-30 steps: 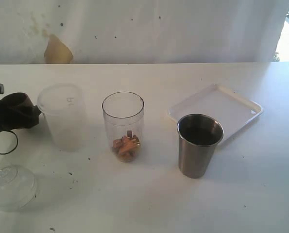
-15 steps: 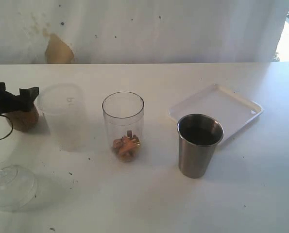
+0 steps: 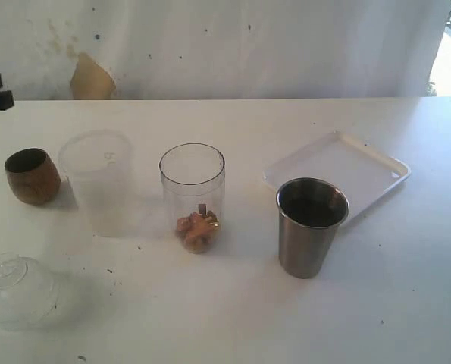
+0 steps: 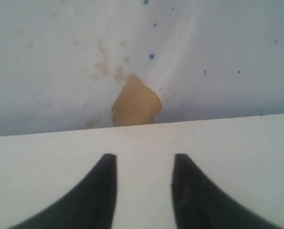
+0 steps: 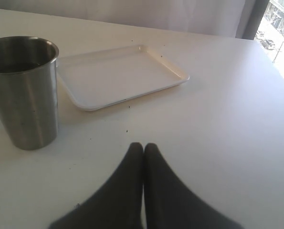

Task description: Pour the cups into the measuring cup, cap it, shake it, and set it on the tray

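Left tool (image 4: pixel 145 158) gapes empty, apparently above the table (image 4: pixel 36 157); right tool (image 5: pixel 143 146) is pinched closed near the steel tumbler (image 5: pixel 25 90).

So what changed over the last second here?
The left pincer let go of the wooden cup, now standing beside the frosted cup, and pulled away, jaws apart. The measuring cup, steel tumbler, tray and clear dome stayed put.

The table (image 3: pixel 233 322) bears wooden cup (image 3: pixel 32 176), frosted cup (image 3: pixel 98 182), measuring cup (image 3: pixel 192 193), tumbler (image 3: pixel 310 227), tray (image 3: pixel 346 163), lid (image 3: pixel 17 290)
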You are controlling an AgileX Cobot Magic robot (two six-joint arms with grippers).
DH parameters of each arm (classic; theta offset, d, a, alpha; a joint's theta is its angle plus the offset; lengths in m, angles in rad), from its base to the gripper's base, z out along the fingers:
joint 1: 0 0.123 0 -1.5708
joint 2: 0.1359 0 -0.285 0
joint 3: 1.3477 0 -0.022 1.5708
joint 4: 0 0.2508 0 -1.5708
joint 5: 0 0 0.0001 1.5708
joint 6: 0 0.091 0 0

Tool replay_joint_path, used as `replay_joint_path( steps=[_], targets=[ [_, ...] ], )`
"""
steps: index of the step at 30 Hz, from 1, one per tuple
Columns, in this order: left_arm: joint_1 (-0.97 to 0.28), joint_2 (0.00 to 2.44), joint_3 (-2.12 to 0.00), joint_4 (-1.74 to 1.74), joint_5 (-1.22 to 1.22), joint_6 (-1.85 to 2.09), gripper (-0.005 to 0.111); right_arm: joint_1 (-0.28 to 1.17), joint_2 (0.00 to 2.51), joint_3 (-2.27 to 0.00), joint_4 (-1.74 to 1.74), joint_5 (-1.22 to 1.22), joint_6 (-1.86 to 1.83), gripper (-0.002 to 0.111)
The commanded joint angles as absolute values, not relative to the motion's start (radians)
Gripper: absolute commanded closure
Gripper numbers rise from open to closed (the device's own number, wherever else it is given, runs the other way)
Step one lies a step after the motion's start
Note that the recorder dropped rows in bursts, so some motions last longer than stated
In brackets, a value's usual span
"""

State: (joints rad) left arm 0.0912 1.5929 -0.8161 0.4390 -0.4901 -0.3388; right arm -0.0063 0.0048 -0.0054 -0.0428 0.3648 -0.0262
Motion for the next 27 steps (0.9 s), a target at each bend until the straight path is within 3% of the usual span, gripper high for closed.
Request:
replay_joint_path(
  steps=[1, 18, 27],
  targets=[
    [0.092, 1.435, -0.8, 0.463, -0.213, -0.497, 0.106, -0.011, 0.0, 0.0, -0.049, 0.353, -0.022, 0.108],
    [0.092, 0.798, -0.374, 0.563, -0.148, -0.598, 0.106, -0.011, 0.0, 0.0, -0.049, 0.353, -0.022, 0.108],
    [0.092, 0.71, -0.314, 0.563, -0.141, -0.598, 0.106, -0.011, 0.0, 0.0, -0.049, 0.353, -0.022, 0.108]
  ],
)
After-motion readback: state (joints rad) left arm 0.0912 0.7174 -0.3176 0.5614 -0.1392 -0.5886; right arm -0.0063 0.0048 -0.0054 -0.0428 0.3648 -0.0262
